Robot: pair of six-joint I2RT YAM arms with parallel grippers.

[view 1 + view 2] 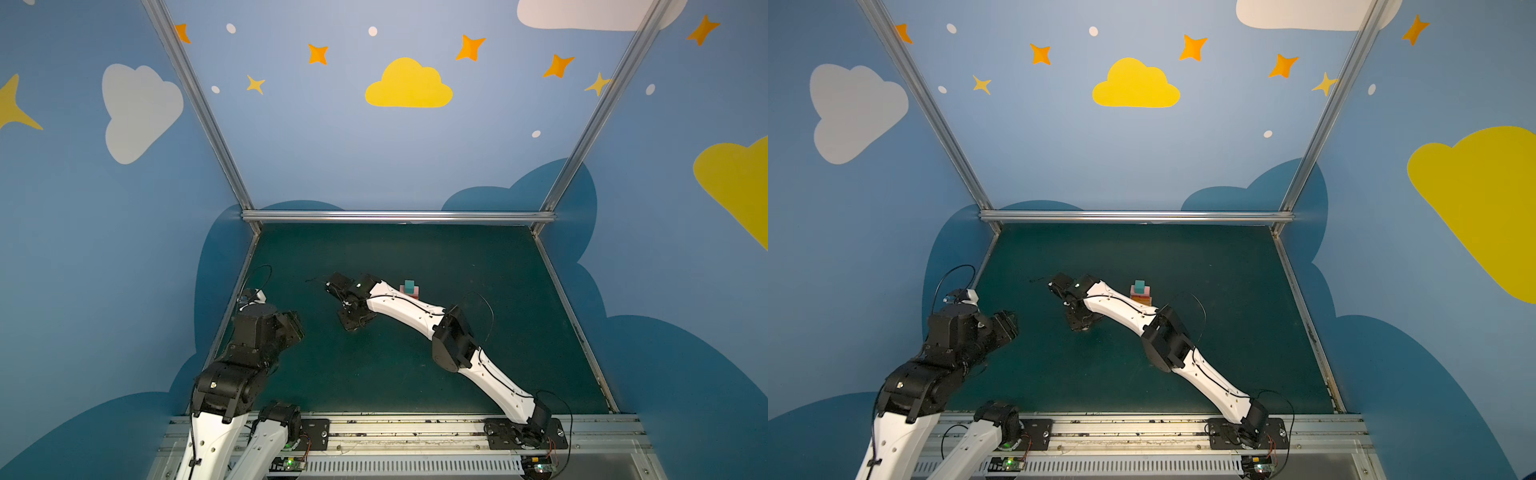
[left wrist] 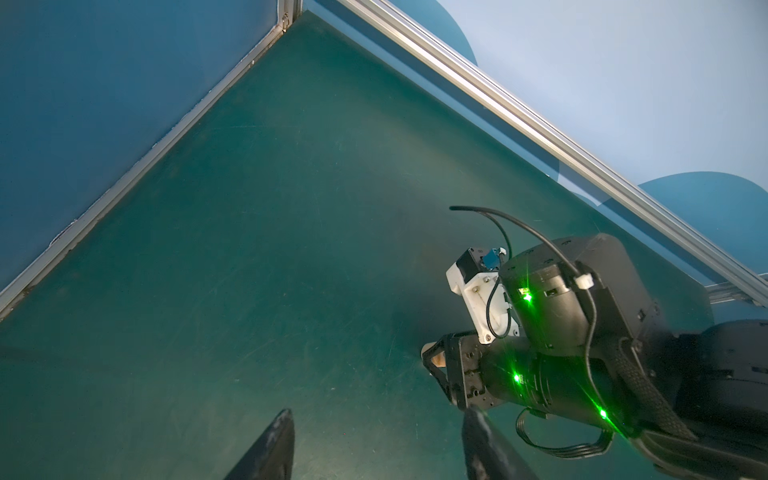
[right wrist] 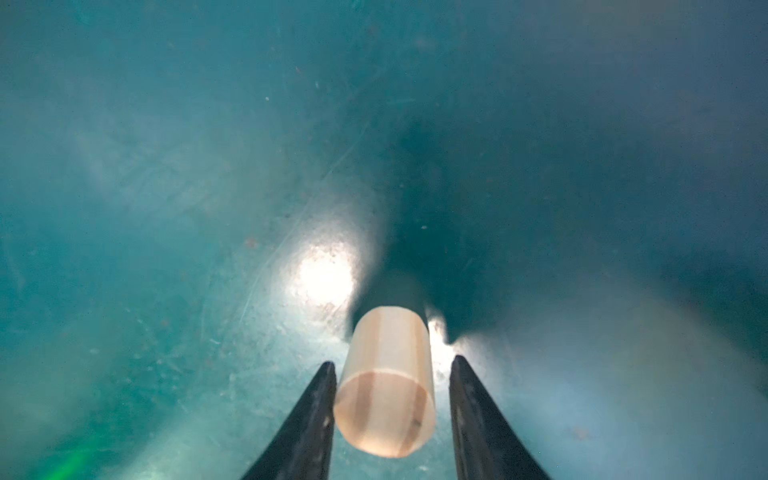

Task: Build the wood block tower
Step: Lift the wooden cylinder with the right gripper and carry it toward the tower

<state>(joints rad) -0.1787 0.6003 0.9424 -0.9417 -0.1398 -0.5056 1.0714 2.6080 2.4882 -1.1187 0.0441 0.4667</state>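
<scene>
The right arm (image 1: 401, 308) reaches across the middle of the worktop (image 1: 478, 266), elbow raised and wrist bent down. Its right pincer (image 1: 352, 325) is low over the mat, left of centre in both top views. In the right wrist view the right pincer (image 3: 391, 360) stands apart with its two dark fingers (image 3: 309, 419) on either side of the cylinder (image 3: 386, 374). One finger is at the cylinder's edge and a clear gap shows at the other, so it straddles the piece without clamping it.

The left arm (image 1: 253, 332) is folded back near the left edge of the worktop. The left pincer (image 2: 378, 410) is held above bare mat, its fingers apart with nothing between them.

The cylinder is pale tan wood with darker grain bands. One flat round end faces the wrist camera and its far end meets the mat in shadow; whether it stands or lies I cannot tell.

The tower (image 1: 1140, 296) stands right of centre, just behind the right arm's forearm, which hides its lower part. A teal cube (image 1: 1139, 286) tops it, over a pink layer with orange and tan beneath.
</scene>
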